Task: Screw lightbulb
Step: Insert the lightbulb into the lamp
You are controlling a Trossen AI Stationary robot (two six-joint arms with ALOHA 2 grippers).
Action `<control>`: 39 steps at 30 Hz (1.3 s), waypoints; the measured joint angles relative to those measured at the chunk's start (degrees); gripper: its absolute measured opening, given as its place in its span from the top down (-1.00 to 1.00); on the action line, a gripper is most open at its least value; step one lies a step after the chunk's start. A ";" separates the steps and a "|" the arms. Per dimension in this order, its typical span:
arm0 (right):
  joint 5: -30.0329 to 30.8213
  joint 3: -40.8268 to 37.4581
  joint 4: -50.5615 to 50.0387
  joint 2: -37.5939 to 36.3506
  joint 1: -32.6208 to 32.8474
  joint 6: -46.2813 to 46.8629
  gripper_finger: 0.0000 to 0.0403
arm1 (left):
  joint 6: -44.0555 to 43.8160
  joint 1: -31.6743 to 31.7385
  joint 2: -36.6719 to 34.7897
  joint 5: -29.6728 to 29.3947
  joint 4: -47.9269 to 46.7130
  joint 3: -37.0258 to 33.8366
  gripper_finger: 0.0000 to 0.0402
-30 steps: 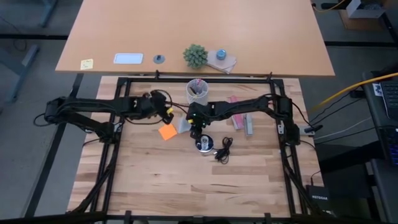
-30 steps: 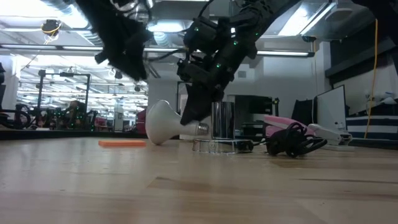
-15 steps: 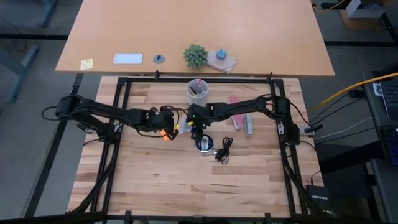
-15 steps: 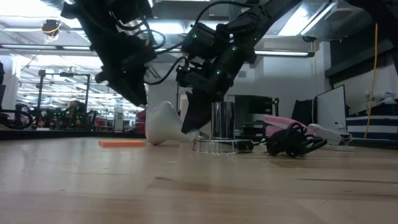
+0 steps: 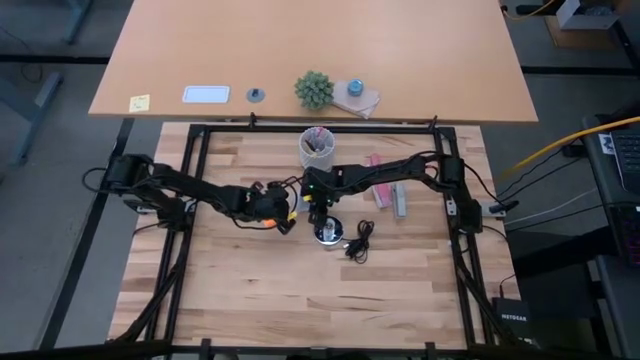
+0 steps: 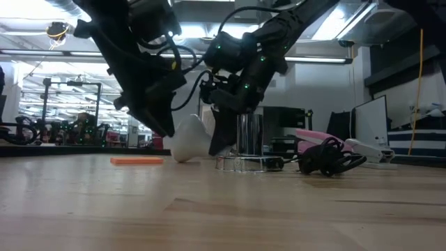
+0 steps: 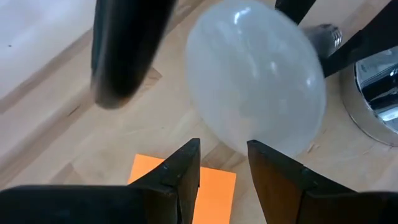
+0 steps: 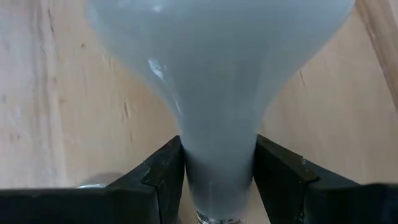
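The white lightbulb lies tilted on the wooden table, its rounded wide end on the wood. My right gripper is shut on its narrow neck. My left gripper stands open, low over an orange note, with its fingertips just short of the bulb's wide end and nothing between them. The round silvery fitting with its black cord sits just beside the bulb's screw base. My right gripper pinches the bulb's narrow neck between its two fingers, just above the screw base. The fingers slant down from the table's right side and lie across the neck. The bulb is tilted, its wide end on the table. Whether my left gripper touches the bulb, I cannot tell.
A white cup of pens stands at the table's far edge. Pink and grey items lie to the right. The near half of the wooden table is bare.
My left gripper has gone down and toward the table's right edge, up to the bulb's wide end and over the orange note. My right gripper has sunk slightly with the bulb's neck. In the low view the bulb's screw base is now hidden behind that gripper.
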 joint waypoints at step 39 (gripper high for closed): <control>0.78 0.57 0.03 0.66 0.02 0.08 0.22 | 7.52 -2.99 -28.58 20.77 -5.68 0.14 0.35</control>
